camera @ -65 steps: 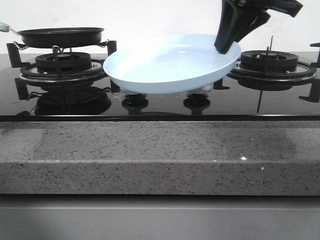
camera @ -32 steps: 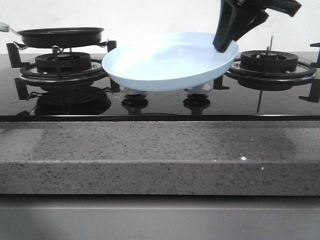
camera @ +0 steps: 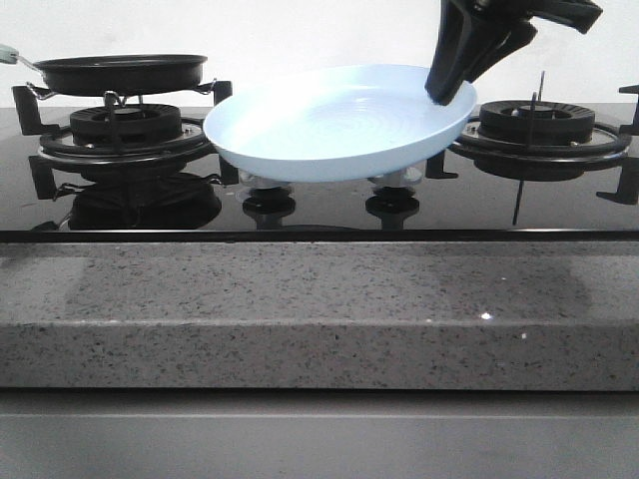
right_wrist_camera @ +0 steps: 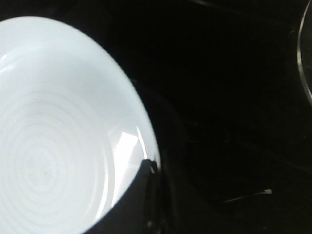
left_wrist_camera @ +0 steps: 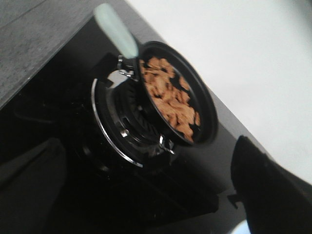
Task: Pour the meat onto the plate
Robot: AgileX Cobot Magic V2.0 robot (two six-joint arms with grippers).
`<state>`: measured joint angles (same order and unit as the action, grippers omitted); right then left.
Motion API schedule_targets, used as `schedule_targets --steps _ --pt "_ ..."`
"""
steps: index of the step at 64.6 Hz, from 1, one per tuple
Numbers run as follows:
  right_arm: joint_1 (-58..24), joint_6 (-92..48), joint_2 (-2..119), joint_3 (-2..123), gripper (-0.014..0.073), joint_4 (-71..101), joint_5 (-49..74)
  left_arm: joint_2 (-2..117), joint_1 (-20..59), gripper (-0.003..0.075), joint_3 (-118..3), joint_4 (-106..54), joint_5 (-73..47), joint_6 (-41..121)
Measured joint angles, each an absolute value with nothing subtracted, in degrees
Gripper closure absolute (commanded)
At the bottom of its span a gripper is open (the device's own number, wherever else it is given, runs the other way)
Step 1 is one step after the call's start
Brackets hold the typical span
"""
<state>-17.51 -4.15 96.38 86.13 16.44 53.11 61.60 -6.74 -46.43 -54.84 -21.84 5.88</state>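
The right tool [camera: 449, 85] comes down from the upper right and is clamped on the far right rim of the plate [camera: 329, 125], one dark finger [right_wrist_camera: 141, 195] lying over the rim's inner side. The pale blue plate hangs above the middle of the hob [camera: 559, 205], clear of the glass, tipped a little so its left edge sits lower; faint rings show on its bare inside. Below it are two knobs [camera: 268, 205] on the glossy black glass, and to its right stands the right burner [camera: 539, 125] with its grate.

On the left burner [camera: 125, 125] sits the black pan [camera: 120, 70], its pale green handle [camera: 10, 52] pointing off to the left edge. The left wrist view looks down into that pan: the meat [left_wrist_camera: 168, 100], a heap of small tan pieces, lies inside it, well apart from the plate. The left tool [left_wrist_camera: 146, 195] is above the hob near that burner, its two dark fingers spread wide with nothing between them, well short of the pan. In front of the hob runs the speckled grey worktop [camera: 319, 309].
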Motion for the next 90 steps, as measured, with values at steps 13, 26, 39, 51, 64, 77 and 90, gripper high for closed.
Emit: schedule_targets --steps 13,26,39,51,64,77,90 --pt "-17.5 -4.2 96.4 86.1 0.0654 16.4 53.1 74.6 -15.4 0.0050 -56.8 -66.2 -33.7 12.8" --pt "-17.5 -4.2 96.4 86.1 0.0654 16.5 53.1 88.4 -19.3 0.0050 -66.0 -75.5 -43.7 19.5" --pt "-17.5 -4.2 96.4 86.1 0.0654 16.6 53.1 97.5 -19.3 0.0049 -73.0 -77.8 -46.8 20.4" --pt "-17.5 -4.2 96.4 86.1 0.0654 16.6 53.1 103.0 -19.3 0.0050 -78.5 -79.0 -47.0 20.4" --pt "-17.5 -4.2 96.4 86.1 0.0654 16.6 53.1 106.2 -18.5 0.0050 -82.2 -79.7 -47.0 20.4" --pt "-17.5 -4.2 96.4 86.1 0.0654 16.6 53.1 107.6 -16.9 0.0181 -83.0 -79.7 -47.5 20.4" --pt "-17.5 -4.2 96.4 86.1 0.0654 16.6 53.1 107.7 -16.8 0.0444 -83.0 -79.7 -48.2 20.4"
